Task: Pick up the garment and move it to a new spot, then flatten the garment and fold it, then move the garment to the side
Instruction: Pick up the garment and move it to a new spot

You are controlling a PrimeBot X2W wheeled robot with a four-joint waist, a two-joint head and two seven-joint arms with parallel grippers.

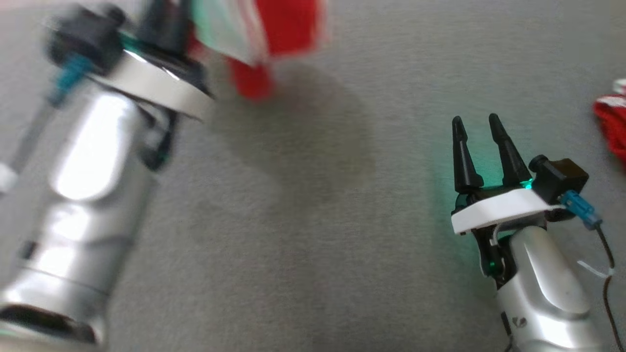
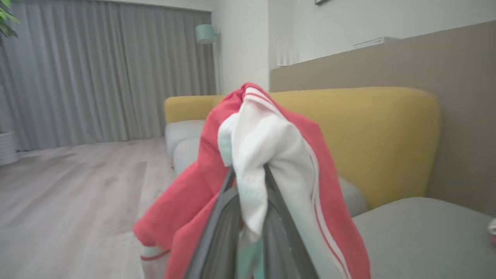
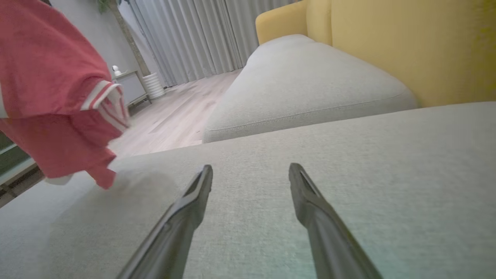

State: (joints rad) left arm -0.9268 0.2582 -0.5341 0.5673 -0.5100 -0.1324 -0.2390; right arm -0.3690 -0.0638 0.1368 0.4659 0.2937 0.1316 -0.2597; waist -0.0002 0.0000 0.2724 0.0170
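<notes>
The garment (image 1: 274, 29), red mesh with a white sleeve and red-and-white striped trim, hangs bunched in the air at the top of the head view, blurred by motion. My left gripper (image 2: 248, 170) is shut on its white sleeve, and red cloth drapes down both sides of the fingers. In the right wrist view the garment (image 3: 50, 77) dangles at the left above the grey cushion. My right gripper (image 1: 477, 122) stands open and holds nothing, low over the cushion at the lower right, well apart from the garment; its two fingers spread wide in its own view (image 3: 251, 172).
A smaller red cloth with white trim (image 1: 614, 122) lies at the right edge of the grey sofa seat (image 1: 318, 220). A yellow backrest (image 3: 407, 46) rises behind the cushions. Wooden floor (image 2: 69, 193) and grey curtains lie beyond the sofa's end.
</notes>
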